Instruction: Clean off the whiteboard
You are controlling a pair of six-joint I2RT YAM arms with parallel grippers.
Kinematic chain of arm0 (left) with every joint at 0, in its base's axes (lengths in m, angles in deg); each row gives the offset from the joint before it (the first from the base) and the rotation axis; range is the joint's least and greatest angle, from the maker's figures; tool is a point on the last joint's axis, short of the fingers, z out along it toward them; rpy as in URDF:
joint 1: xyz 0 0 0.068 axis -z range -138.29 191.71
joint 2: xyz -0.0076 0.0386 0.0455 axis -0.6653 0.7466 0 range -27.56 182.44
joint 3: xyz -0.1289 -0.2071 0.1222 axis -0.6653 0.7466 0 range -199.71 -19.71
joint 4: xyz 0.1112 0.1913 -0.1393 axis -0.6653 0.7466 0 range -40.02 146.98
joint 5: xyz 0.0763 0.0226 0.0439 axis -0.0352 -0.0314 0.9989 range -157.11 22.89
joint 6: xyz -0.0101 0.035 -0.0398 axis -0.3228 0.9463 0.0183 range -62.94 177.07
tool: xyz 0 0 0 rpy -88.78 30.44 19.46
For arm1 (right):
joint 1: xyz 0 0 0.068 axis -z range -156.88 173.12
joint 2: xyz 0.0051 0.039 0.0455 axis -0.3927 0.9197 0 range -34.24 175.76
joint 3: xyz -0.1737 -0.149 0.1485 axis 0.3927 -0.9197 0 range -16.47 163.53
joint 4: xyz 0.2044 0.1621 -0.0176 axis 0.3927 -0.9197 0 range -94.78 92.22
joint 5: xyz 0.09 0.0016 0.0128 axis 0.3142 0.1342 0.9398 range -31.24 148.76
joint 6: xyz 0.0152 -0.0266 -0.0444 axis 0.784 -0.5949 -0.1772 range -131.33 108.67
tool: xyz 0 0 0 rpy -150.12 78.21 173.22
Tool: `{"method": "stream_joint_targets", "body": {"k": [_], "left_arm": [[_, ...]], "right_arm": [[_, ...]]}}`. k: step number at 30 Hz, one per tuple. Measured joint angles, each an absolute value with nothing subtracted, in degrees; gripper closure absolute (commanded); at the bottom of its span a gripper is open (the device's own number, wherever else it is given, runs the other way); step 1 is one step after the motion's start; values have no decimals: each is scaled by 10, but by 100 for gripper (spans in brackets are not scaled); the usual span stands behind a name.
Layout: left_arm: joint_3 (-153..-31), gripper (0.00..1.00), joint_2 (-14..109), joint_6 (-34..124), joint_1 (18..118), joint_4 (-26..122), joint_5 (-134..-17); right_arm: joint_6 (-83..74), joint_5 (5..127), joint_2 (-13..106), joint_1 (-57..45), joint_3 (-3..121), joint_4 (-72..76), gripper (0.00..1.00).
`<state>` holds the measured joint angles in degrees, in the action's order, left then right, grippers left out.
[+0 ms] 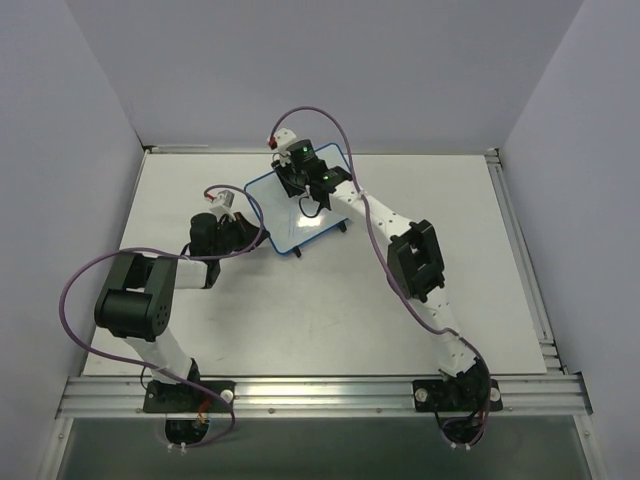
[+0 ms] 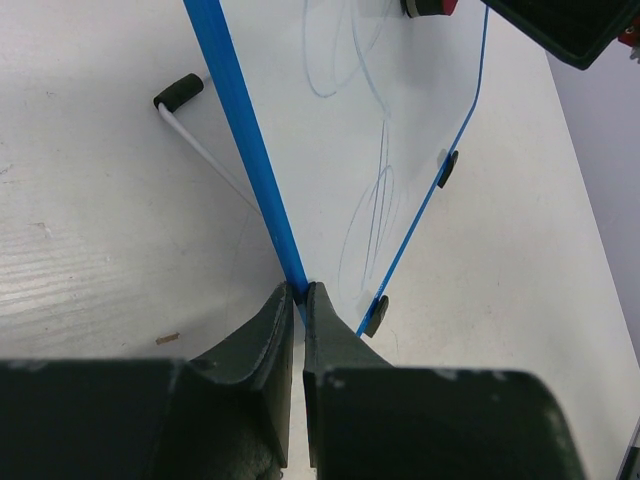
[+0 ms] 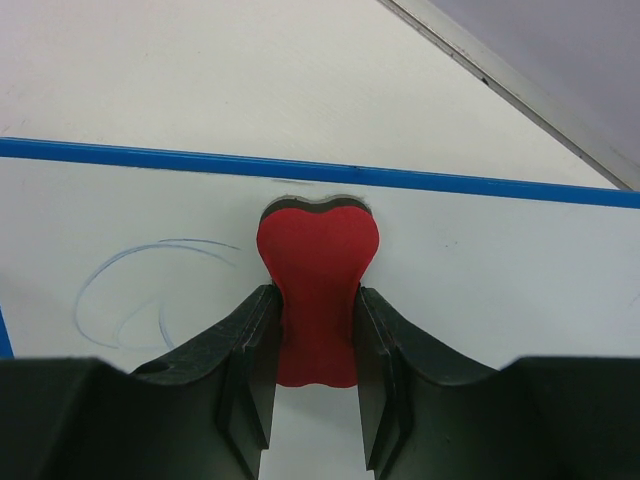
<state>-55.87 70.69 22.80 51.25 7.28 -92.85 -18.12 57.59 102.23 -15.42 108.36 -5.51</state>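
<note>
Well, looks like mid-wipe. Whiteboard (image 1: pixel 285 215) lying around the middle of the table (image 1: pixel 480 280), a bit toward the far side. Blue rim pinched on the near-left edge by the left claw (image 2: pixel 301 292), clenched tight on it. Right claw (image 3: pixel 315 295) clamped around the waist of the red eraser (image 3: pixel 317 250), pressed to the board right up against the far rim. Faint blue scribbles (image 2: pixel 375 200) on show near the eraser's left and down toward the near side, so probably plenty left to rub out.

Worries from here:
- Could easily slide off past the far rim, being that close to it.
- Could twist the board out of that thin pinch by pressing too hard on a sideways stroke.
- Might knock the eraser crooked between the fingers, gripped only at the narrow middle.

Can't tell how firmly planted on those little black feet (image 2: pixel 447 168) either.
</note>
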Motion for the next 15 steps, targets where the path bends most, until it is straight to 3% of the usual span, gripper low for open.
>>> {"method": "stream_joint_targets", "body": {"k": [15], "left_arm": [[-560, 98, 707, 228, 513, 72, -928]], "right_arm": [[-188, 565, 1046, -81, 1141, -129, 97]]}}
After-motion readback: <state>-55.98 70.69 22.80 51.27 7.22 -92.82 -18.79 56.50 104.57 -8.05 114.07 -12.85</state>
